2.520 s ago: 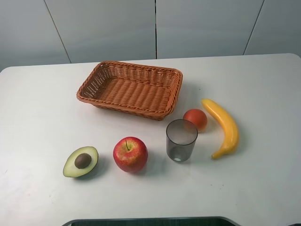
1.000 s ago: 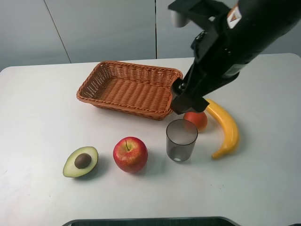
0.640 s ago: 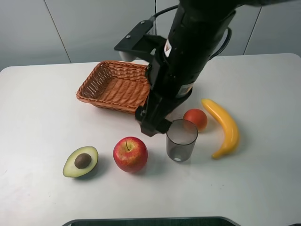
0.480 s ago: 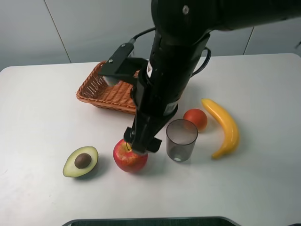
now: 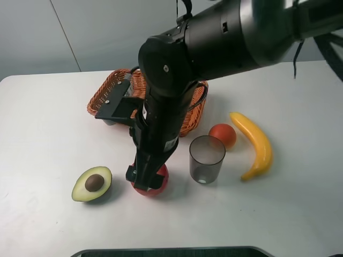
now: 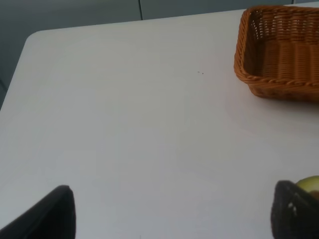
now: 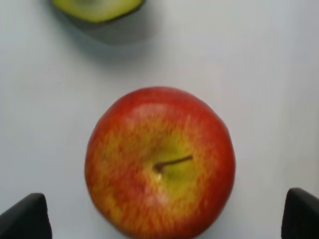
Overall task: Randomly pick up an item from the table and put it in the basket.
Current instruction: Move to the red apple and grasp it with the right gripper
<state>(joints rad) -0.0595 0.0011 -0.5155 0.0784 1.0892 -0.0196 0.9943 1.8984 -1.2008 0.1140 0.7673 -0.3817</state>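
The red apple [image 5: 159,183] with yellowish streaks sits on the white table [image 5: 48,118], mostly hidden under my right arm. My right gripper [image 5: 145,181] hangs straight over it. In the right wrist view the apple [image 7: 159,162] lies stem up between the two fingertips [image 7: 25,218], which stand wide apart on either side and do not touch it. The right gripper [image 7: 162,221] is open. The wicker basket [image 5: 105,100] stands behind, partly covered by the arm. My left gripper [image 6: 174,219] is open and empty over bare table, with the basket [image 6: 279,55] ahead of it.
A halved avocado [image 5: 92,183] lies left of the apple. A grey translucent cup [image 5: 206,159] stands right of it. An orange-red round fruit [image 5: 222,135] and a banana [image 5: 254,143] lie further right. The avocado also shows in the right wrist view [image 7: 97,7].
My right arm came in from the back right, swept over the basket and dropped onto the apple. It now sits lower and covers most of the apple. The objects have not moved.
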